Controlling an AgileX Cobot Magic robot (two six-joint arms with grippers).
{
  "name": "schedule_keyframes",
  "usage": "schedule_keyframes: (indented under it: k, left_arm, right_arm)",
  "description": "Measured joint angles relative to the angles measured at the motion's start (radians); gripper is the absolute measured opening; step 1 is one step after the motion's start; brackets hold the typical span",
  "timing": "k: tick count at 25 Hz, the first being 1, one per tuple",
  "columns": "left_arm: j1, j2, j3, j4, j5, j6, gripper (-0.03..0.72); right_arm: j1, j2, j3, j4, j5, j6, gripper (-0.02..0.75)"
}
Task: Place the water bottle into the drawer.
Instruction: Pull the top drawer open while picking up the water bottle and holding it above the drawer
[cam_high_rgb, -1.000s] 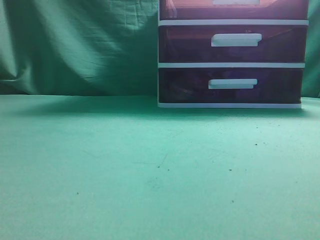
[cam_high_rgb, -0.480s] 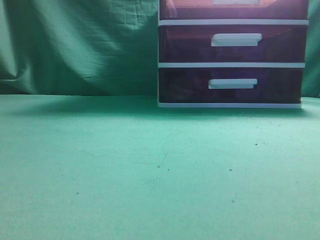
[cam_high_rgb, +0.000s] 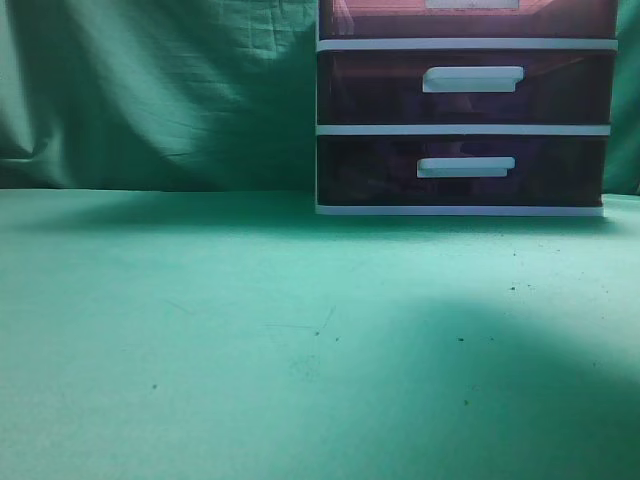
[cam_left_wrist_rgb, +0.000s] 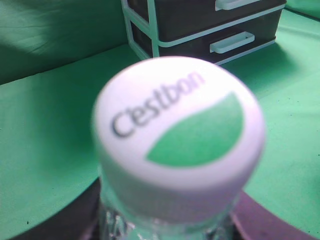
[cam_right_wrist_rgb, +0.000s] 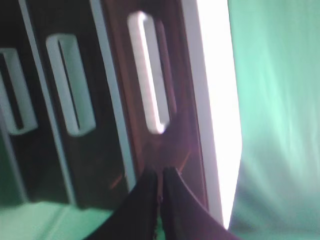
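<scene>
The water bottle (cam_left_wrist_rgb: 180, 145) fills the lower centre of the left wrist view, its white cap almost against the lens. It sits right under that camera, so it is probably in the left end effector's grip. Neither fingertips nor contact show, only dark shapes at the bottom corners, so whether that end effector is closed on it cannot be told. The bottle does not appear in the exterior view.

The drawer (cam_right_wrist_rgb: 160, 100) is the topmost one of the white-framed cabinet (cam_high_rgb: 465, 130). In the exterior view only its lower strip shows at the upper right edge, and it looks flush with the frame, so it is judged closed. In the right wrist view the cabinet appears turned sideways, and the drawer's white bar handle (cam_right_wrist_rgb: 149, 75) stands in the upper middle of the frame. The right end effector (cam_right_wrist_rgb: 160, 185) rises from the bottom centre just short of the drawer front, fingertips pressed together and empty.

The step in hand appears to be the approach to open the drawer, with the bottle waiting. The next move calls for the right fingers to part and hook or pinch the handle, then pull straight out far enough for the bottle to clear the frame.

The cap reads "C'estbon" in grey above a green leaf shape. No other writing is legible.
</scene>
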Motion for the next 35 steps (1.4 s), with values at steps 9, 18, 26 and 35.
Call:
schedule_keyframes:
  k: [9, 18, 26, 35]
  left_arm:
    - [0.000, 0.000, 0.000, -0.025, 0.002, 0.000, 0.291]
    - [0.000, 0.000, 0.000, -0.025, 0.047, 0.000, 0.291]
    - [0.000, 0.000, 0.000, -0.026, 0.049, 0.000, 0.291]
    - [0.000, 0.000, 0.000, -0.026, 0.049, 0.000, 0.291]
  right_arm:
    - [0.000, 0.158, -0.002, -0.226, -0.174, 0.004, 0.269]
    - [-0.004, 0.180, -0.072, -0.232, -0.217, 0.005, 0.398]
    - [-0.036, 0.315, -0.197, -0.234, -0.221, -0.004, 0.383]
    - [-0.036, 0.448, -0.322, -0.234, -0.221, -0.022, 0.383]
